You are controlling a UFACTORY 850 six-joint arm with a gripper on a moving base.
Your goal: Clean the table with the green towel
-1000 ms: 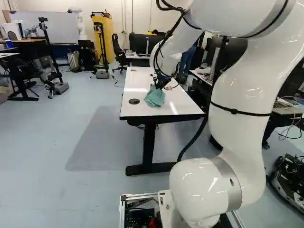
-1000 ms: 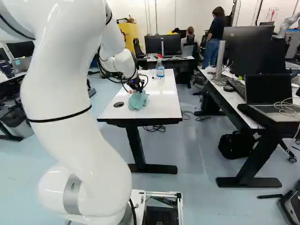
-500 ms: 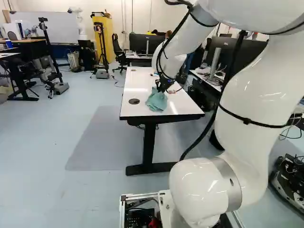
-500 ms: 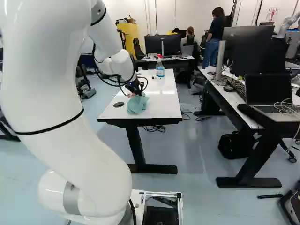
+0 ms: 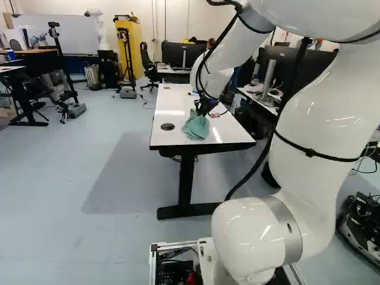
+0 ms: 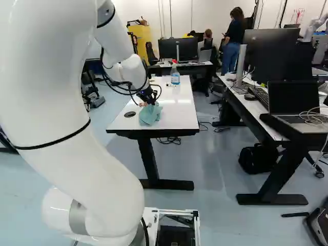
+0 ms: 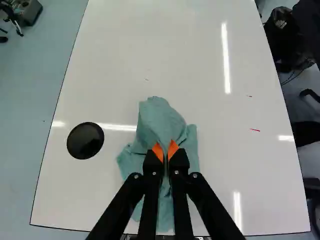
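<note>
My gripper (image 5: 205,107) is low over the near part of the white table (image 5: 171,108), fingers pointing down. In the wrist view the gripper (image 7: 165,149) has its orange-tipped fingers close together, shut on a pinched fold of the green towel (image 7: 161,119). The crumpled towel (image 6: 150,115) spreads on the tabletop around and beneath the fingers, near the table's near edge. A few thin red marks (image 7: 255,130) lie on the white surface to one side of the towel. Part of the towel is hidden under the fingers.
A round black disc (image 7: 85,140) is set in the tabletop beside the towel. At the table's far end stands a spray bottle (image 6: 175,76). A second desk (image 6: 256,110) with monitors and a laptop runs along the right. Another robot (image 5: 100,28) stands far back.
Compared with a second ago, the arm has drawn the gripper and the held towel a little toward the table's near edge. Over the last half second they have hardly moved. The base has stayed put.
</note>
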